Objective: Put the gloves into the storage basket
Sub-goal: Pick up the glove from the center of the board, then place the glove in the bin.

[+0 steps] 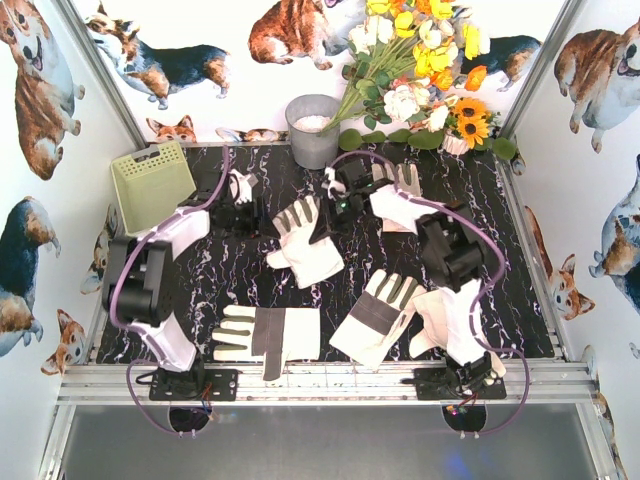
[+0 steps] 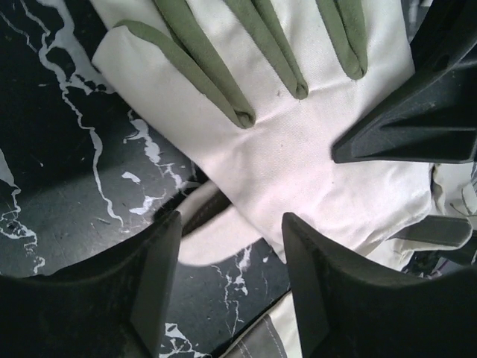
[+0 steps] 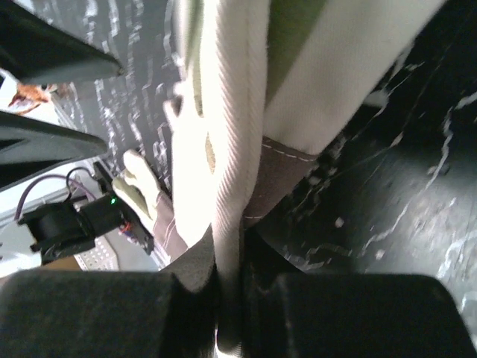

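Several cream-white gloves with grey-brown patches lie on the black marble table. My right gripper (image 1: 329, 208) is shut on the side edge of the middle glove (image 1: 305, 245). In the right wrist view that glove (image 3: 238, 149) is pinched upright between the jaws of the gripper (image 3: 238, 302). My left gripper (image 1: 258, 220) is open just left of the same glove. In the left wrist view its jaws (image 2: 231, 280) stand apart over the glove's (image 2: 298, 164) edge. The pale yellow-green storage basket (image 1: 150, 180) stands at the back left, with no glove visible in it.
Other gloves lie at the front left (image 1: 265, 335), front middle (image 1: 378, 315), front right (image 1: 450, 315) under the right arm, and back right (image 1: 395, 200). A grey bucket (image 1: 313, 128) and flowers (image 1: 420, 70) stand at the back.
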Robot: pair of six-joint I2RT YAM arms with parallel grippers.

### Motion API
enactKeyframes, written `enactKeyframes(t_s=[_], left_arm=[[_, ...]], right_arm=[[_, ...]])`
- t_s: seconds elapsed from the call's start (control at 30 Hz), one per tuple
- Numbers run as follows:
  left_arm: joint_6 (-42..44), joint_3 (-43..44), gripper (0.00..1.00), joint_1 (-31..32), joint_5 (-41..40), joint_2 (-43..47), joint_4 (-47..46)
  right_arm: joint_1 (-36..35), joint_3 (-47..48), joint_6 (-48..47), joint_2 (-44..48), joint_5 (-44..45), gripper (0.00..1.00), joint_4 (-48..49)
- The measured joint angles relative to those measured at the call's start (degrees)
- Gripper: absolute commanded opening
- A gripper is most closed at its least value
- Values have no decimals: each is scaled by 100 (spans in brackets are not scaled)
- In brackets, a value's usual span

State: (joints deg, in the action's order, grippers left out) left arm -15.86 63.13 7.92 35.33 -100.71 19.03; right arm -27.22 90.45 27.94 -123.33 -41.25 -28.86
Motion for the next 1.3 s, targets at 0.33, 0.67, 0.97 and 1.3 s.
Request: enactKeyframes(t_s=[0.33,0.67,0.97,1.3], left_arm=[[-297,-457,78,-2,651,1290,-435],[-1906,-881,89,-2,2022,2072,-2186],[-3252,-920,89,214,3005,2509,-3410],[-3834,-1202,61,551,3099,2846,-3849]], right_arm=[[177,-138,-431,1714,-428,0,-546],[184,-439,-267,3161,-1104,0,-671],[184,-511,131,3602,-1482,0,-358],[184,-820,568,3759,-1478,0,227]])
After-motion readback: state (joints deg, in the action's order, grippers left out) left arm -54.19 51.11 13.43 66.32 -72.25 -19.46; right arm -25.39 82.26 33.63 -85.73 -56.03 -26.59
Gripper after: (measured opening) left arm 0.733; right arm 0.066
